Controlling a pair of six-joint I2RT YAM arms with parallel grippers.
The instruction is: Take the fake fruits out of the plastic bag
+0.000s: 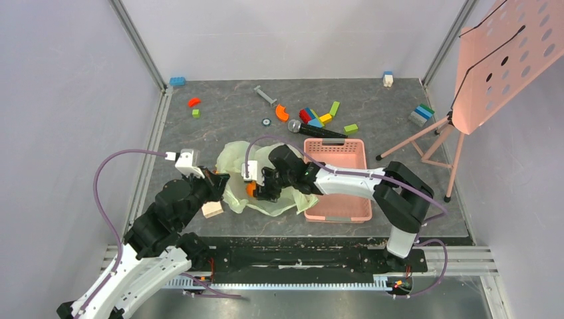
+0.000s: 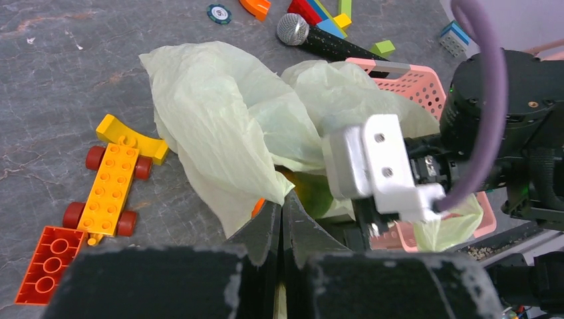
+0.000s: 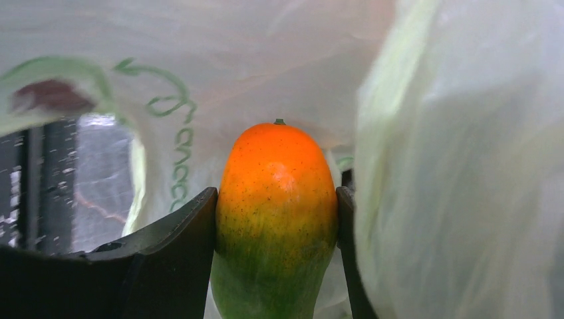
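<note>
The pale green plastic bag (image 1: 236, 159) lies crumpled at the table's middle, also in the left wrist view (image 2: 219, 113). My left gripper (image 2: 282, 207) is shut on the bag's near edge, its jaws pressed together on the film. My right gripper (image 3: 276, 199) is inside the bag and shut on the orange-and-green mango (image 3: 276, 219), one finger on each side. In the top view the right gripper (image 1: 261, 189) sits in the bag's opening with the mango (image 1: 251, 189) showing orange. The mango's green side shows in the left wrist view (image 2: 312, 193). The other fruits are hidden.
A pink basket (image 1: 346, 189) stands right of the bag under the right arm. A wooden block (image 1: 213, 209) lies by the left gripper. A yellow brick car (image 2: 113, 179) and red brick (image 2: 50, 262) lie left. A microphone (image 1: 316, 129) and coloured blocks are behind, and a pink music stand (image 1: 495, 60) is at the far right.
</note>
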